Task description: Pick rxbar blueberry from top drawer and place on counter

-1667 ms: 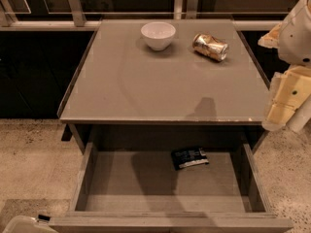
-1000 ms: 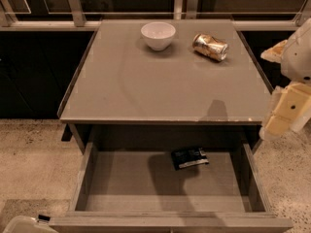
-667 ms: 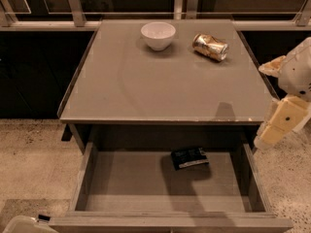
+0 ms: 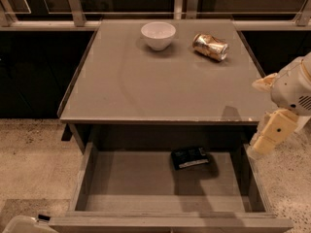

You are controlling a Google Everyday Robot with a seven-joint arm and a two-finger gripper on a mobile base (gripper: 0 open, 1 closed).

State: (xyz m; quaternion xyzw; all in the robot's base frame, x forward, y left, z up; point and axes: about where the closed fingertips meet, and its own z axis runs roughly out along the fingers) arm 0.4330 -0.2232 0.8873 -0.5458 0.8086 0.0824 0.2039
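The rxbar blueberry [image 4: 190,157] is a dark flat bar lying on the bottom of the open top drawer [image 4: 92,166], towards the back and right of centre. The counter [image 4: 146,86] stands above it. My gripper [image 4: 268,134] hangs at the right side of the frame, beside the counter's front right corner and above the drawer's right wall. It is to the right of the bar and higher than it, not touching it. It holds nothing that I can see.
A white bowl [image 4: 158,35] stands at the back middle of the counter. A gold-and-white can [image 4: 210,46] lies on its side at the back right. Speckled floor [image 4: 34,154] lies on both sides. A pale object [image 4: 22,224] sits at the bottom left corner.
My arm has come down and slightly left along the right edge, from beside the counter's right side to its front right corner. The bar, bowl and can have not moved.
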